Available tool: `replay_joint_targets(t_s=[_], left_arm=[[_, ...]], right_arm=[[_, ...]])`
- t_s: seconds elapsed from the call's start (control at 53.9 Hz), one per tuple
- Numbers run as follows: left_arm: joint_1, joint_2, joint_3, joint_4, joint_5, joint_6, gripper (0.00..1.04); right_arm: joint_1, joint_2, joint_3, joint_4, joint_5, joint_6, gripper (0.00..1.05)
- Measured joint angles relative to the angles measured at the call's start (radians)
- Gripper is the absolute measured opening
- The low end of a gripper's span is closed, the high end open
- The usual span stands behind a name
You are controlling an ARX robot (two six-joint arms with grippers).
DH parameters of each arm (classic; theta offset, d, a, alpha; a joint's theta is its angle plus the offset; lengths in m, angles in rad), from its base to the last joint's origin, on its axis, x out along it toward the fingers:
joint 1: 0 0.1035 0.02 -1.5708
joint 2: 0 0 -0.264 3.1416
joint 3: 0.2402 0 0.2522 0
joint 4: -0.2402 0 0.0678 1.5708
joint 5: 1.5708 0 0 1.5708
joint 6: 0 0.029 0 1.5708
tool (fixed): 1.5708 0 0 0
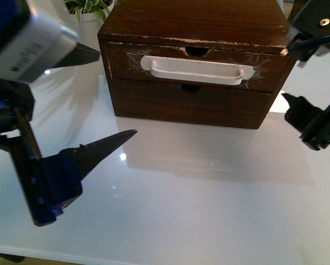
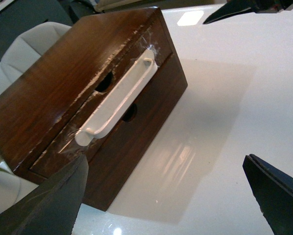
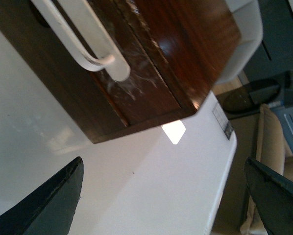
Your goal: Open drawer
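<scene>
The drawer (image 1: 123, 65) is the upper one of a small dark-brown wooden chest at the back middle of the white table. It has a long white bar handle (image 1: 193, 72), whitish scratches and a half-round notch, and its front sits flush with the chest. My left gripper (image 1: 118, 93) is open and empty, in front of the chest's left corner. My right gripper (image 1: 283, 73) is open and empty, just off the drawer's right end. The left wrist view shows the drawer (image 2: 58, 149) and handle (image 2: 119, 98) beyond the open gripper (image 2: 163, 164). The right wrist view shows the handle's end (image 3: 83, 34) above the open gripper (image 3: 162, 161).
A plain dark drawer front (image 1: 187, 105) without a handle lies below the drawer. A potted plant (image 1: 90, 8) stands at the chest's left side. The glossy table (image 1: 198, 193) stretches in front. Its edge (image 3: 225, 166) runs near my right gripper, with chairs beyond.
</scene>
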Motion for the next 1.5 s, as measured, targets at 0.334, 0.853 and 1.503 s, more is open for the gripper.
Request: replay_joint_targets(t_s=[0.334, 0.853, 1.503], left_arm=[[-0.018, 0.247, 0.285, -0.181, 0.062, 0.152, 0.96], [-0.046, 0.481, 0.616, -0.355, 0.077, 0.233, 0.96], [-0.058, 0.617, 0.782, -0.444, 0.076, 0.266, 0.96]], right_arm=[[0.021, 0.194, 0.201, -0.166, -0.208, -0.123, 0.96], [-0.003, 0.364, 0.401, -0.3, -0.323, -0.241, 0.96], [0.048, 0.434, 0.499, -0.356, -0.377, -0.285, 0.96]])
